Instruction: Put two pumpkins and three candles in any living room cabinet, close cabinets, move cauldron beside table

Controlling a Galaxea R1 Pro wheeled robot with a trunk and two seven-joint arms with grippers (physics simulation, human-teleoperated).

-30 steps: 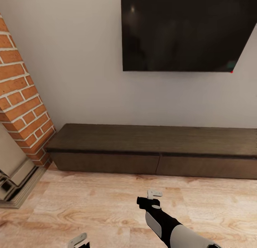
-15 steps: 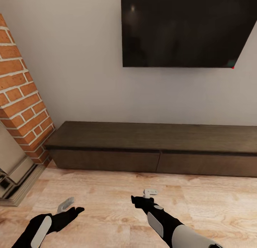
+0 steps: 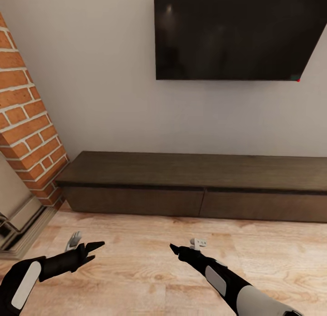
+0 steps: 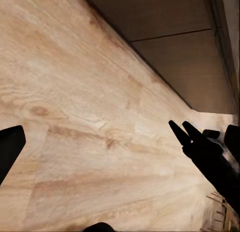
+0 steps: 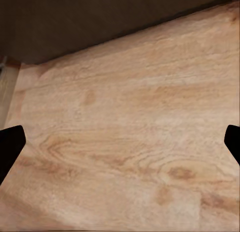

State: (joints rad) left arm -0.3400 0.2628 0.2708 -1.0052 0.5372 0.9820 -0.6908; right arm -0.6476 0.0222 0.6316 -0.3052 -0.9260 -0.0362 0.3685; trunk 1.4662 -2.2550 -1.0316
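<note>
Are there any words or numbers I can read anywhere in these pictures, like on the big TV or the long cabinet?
None: there are no words, numbers or labels to read.
TV: plain black screen, with just a tiny red light at its lower right corner.
Cabinet: bare dark wood fronts.
Brick wall and wooden floor: no writing.

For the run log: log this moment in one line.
long dark brown wooden cabinet: drawers closed | left gripper: open, empty | right gripper: open, empty | both above wood floor

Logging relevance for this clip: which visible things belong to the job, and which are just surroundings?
Job:
cabinet, drawer fronts shut
left gripper, open, empty
right gripper, open, empty

Surroundings:
wall TV
brick column
wood floor
</note>
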